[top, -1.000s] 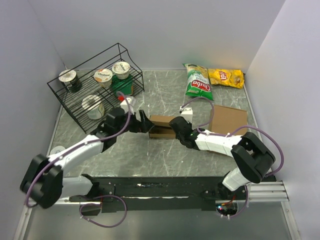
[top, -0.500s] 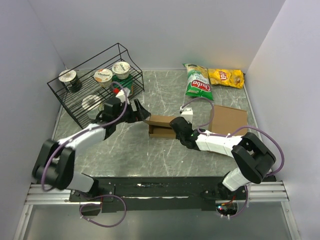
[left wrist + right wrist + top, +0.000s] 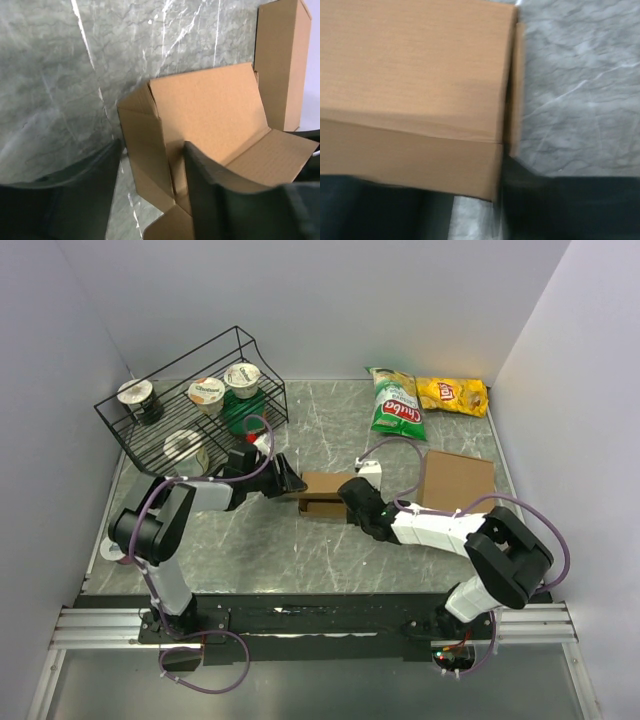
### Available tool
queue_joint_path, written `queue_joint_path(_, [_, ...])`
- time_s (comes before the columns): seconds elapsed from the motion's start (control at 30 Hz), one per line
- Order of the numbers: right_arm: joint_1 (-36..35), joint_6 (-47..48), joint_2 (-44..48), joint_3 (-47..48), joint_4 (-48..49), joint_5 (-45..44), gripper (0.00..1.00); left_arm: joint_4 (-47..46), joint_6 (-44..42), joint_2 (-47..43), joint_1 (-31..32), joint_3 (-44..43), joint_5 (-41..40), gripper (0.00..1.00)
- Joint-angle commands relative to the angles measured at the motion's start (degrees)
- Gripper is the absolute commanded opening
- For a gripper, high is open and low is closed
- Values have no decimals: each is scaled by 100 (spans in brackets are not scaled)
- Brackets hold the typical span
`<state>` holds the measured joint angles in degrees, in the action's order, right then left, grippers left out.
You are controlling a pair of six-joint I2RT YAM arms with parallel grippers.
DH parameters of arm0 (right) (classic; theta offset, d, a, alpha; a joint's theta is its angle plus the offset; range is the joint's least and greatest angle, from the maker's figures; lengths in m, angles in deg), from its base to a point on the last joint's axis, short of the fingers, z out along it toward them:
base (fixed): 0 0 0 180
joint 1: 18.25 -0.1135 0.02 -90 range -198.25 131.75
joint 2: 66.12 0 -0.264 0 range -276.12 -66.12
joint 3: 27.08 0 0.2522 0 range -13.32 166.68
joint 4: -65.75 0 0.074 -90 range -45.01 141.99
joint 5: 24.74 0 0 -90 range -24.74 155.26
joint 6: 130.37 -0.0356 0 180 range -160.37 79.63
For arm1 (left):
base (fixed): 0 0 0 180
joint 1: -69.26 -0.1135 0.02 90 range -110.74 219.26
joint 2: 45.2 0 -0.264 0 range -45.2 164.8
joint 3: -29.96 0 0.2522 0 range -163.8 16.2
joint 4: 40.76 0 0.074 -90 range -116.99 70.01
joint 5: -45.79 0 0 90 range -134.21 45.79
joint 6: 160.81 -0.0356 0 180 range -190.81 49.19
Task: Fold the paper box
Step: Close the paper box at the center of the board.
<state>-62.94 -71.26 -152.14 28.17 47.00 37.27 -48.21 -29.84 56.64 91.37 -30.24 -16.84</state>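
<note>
The paper box (image 3: 322, 492) is a small brown kraft box, partly folded, lying mid-table between both grippers. My left gripper (image 3: 289, 481) is at its left end. In the left wrist view the left gripper (image 3: 152, 150) is open and straddles the box's end wall (image 3: 145, 145): one finger (image 3: 215, 200) is inside the box and the other (image 3: 80, 200) outside, with a gap showing. My right gripper (image 3: 353, 503) is at the box's right end. In the right wrist view the right gripper (image 3: 465, 205) stands open under the box (image 3: 415, 90), one finger (image 3: 545, 200) against its end flap.
A plain brown cardboard slab (image 3: 457, 480) lies right of the box and also shows in the left wrist view (image 3: 282, 65). Green (image 3: 397, 405) and yellow (image 3: 452, 394) chip bags lie at the back. A black wire rack (image 3: 190, 410) with yogurt cups stands back left.
My left arm has come down, its elbow drawn in from the left, with its gripper staying at the box's left end. The box's dark opening shows less. The right arm has barely moved.
</note>
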Motion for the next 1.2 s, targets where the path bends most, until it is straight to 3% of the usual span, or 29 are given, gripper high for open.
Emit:
queue_joint_path(0.0, [-93,144,278,-265,-564,109,56,-199,-142,143,4,-111,-13,52])
queue_joint_path(0.03, [-102,197,426,-300,-538,109,66,-208,-151,152,4,-111,-13,51])
queue_joint_path(0.1, [-146,408,655,-396,-485,153,76,-243,-195,187,4,-111,22,47])
queue_joint_path(0.3, [-172,822,1358,-616,-581,575,92,-120,-326,257,4,-278,-22,46])
queue_joint_path(0.57, [-172,690,1596,-590,-1021,724,97,-225,-274,187,4,-340,-13,45])
queue_joint_path(0.77, [-277,953,2394,-827,-1109,1058,98,-41,-406,152,13,-445,-127,45])
queue_joint_path(1.17, [-480,1841,4820,-1416,-916,3167,100,91,-625,108,13,-630,-162,46])
